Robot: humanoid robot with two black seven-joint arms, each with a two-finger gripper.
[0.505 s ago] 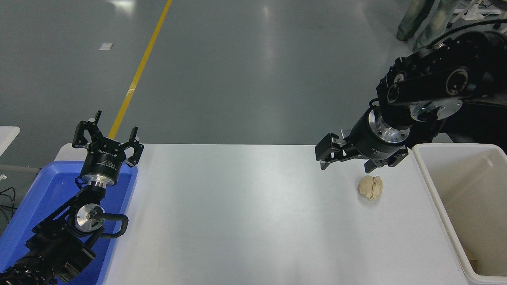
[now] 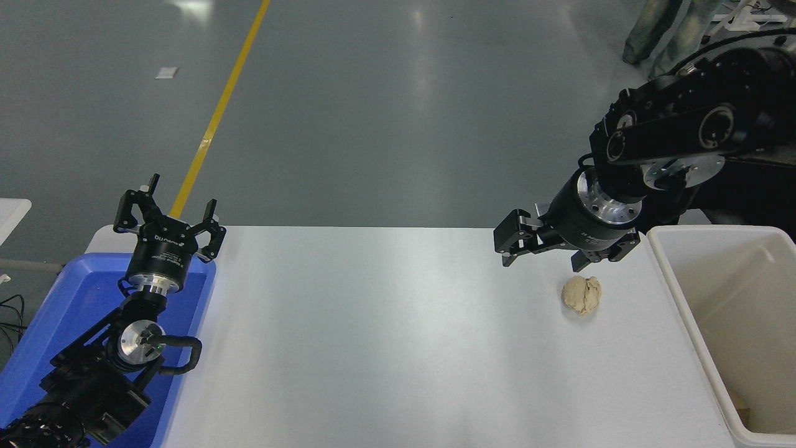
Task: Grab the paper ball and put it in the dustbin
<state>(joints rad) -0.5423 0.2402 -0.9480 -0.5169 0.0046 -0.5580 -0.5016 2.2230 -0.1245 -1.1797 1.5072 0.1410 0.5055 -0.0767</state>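
Where white table [image 2: 385, 336] lies smooth, lumpy crumpled paper ball [image 2: 582, 295].

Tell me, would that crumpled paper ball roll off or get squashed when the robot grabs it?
The paper ball looks lumpy and creased, so it would probably wobble and stop rather than roll far. Crumpled paper is likely light and should give under the right gripper, not break. It lies free on the white table, so a nudge could shove it.
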